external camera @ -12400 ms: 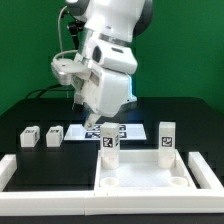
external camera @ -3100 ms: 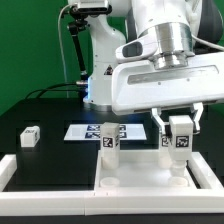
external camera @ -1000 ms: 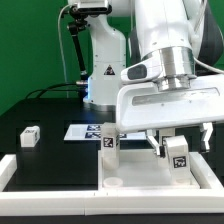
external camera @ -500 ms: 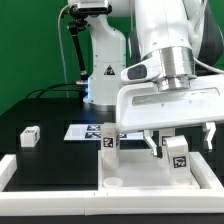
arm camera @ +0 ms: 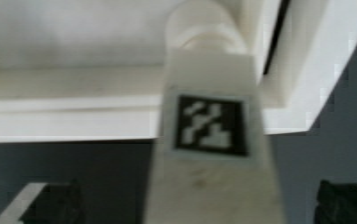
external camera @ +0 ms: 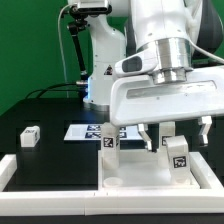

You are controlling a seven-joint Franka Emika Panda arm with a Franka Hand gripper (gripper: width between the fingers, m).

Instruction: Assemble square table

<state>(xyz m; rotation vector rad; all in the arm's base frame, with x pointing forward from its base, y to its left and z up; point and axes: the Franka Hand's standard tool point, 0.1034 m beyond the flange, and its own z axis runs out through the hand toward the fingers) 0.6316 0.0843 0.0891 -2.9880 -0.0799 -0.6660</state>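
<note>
The white square tabletop (external camera: 135, 178) lies at the front of the exterior view. One white tagged leg (external camera: 108, 138) stands upright at its far left corner. A second leg (external camera: 178, 155) stands upright at the far right corner. My gripper (external camera: 178, 136) hangs just over a third leg, at the near right corner, with its fingers spread on either side of it. In the wrist view the leg (arm camera: 207, 120) fills the middle, and the dark fingers (arm camera: 43, 204) sit apart from it, with gaps on both sides. A fourth leg (external camera: 30, 135) lies loose on the black table at the exterior view's left.
The marker board (external camera: 84, 131) lies flat behind the tabletop. A long white border rail (external camera: 25, 168) runs along the front left. The robot's base (external camera: 100, 60) stands at the back. The large white hand housing (external camera: 165, 95) hides much of the right side.
My gripper carried the near right leg down onto the tabletop corner. Since half a second ago the hand has risen slightly, while the leg stays standing in place.
</note>
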